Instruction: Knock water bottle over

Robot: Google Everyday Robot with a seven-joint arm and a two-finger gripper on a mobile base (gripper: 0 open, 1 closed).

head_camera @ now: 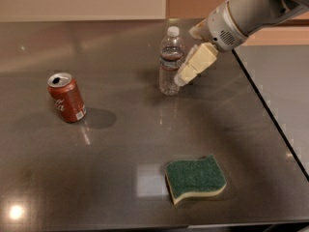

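Note:
The water bottle (171, 62) stands upright at the back middle of the dark table. It is clear and ribbed, with a white cap and a dark label band. My gripper (182, 78) reaches in from the upper right on a grey and white arm. Its cream-coloured tip sits right beside the bottle's right side, at about label height, touching it or nearly so.
A red soda can (66, 97) stands upright at the left. A green and yellow sponge (195, 178) lies near the front edge. The dark table (120, 144) has its right edge running diagonally down the right, with grey floor beyond.

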